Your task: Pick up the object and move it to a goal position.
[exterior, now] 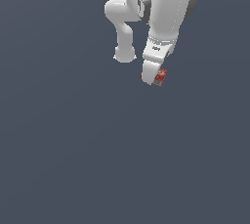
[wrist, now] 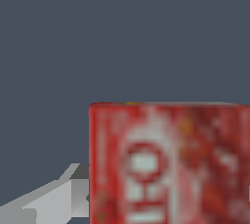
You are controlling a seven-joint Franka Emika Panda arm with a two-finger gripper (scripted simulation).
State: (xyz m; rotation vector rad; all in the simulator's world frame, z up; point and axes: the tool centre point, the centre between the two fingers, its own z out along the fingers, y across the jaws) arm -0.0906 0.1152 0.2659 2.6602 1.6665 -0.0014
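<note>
Exterior view high and distant; wrist view close on red box [wrist: 168,164], shared.

Flat, even light in both views, dim slate-grey backdrop [exterior: 73,159] with no visible cast shadows and no glare. White arm [exterior: 163,17] brightest thing around, soft grey shading down its rounded sides, no hard highlights. Exterior view low in detail, jagged pixel edges on arm outline. Wrist view much coarser: red box [wrist: 168,164] blown up close, white label smeared and blocky, unreadable; pale grey finger [wrist: 53,201] beside it sharp-edged, faceted shading. No bending at picture edges
</note>
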